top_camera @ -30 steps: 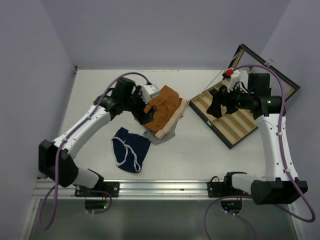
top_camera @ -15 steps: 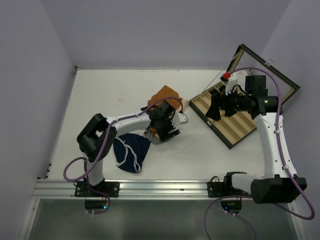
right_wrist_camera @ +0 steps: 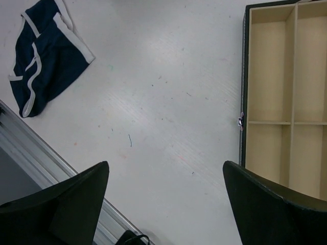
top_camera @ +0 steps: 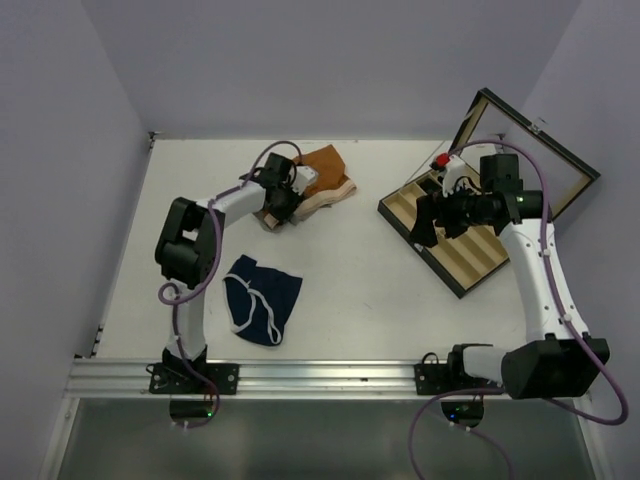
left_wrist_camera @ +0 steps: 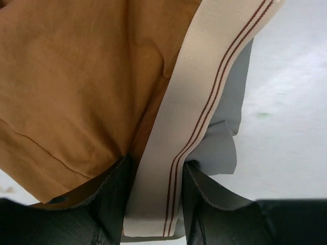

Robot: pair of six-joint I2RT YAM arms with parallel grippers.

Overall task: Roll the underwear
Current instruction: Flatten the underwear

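The underwear (top_camera: 262,298), navy with white trim, lies crumpled on the white table near the front, left of centre; it also shows in the right wrist view as the underwear (right_wrist_camera: 43,51) at top left. My left gripper (top_camera: 281,206) is at the back, apart from it. That left gripper (left_wrist_camera: 156,173) is shut on the cream waistband (left_wrist_camera: 204,102) of the orange shorts (left_wrist_camera: 76,76). A grey garment (left_wrist_camera: 219,148) hangs behind the band. My right gripper (top_camera: 428,222) hovers open over bare table by the box; nothing is between the right gripper (right_wrist_camera: 166,171) fingers.
An open wooden box (top_camera: 470,250) with slatted compartments and a raised lid sits at the right; its edge shows as the box (right_wrist_camera: 265,76). The orange shorts (top_camera: 325,172) are bunched at the back centre. A metal rail (top_camera: 320,375) runs along the table's front edge.
My left gripper has closed on the shorts' waistband and dragged the orange and grey garments from the table's middle toward the back left. The right arm has shifted slightly left.
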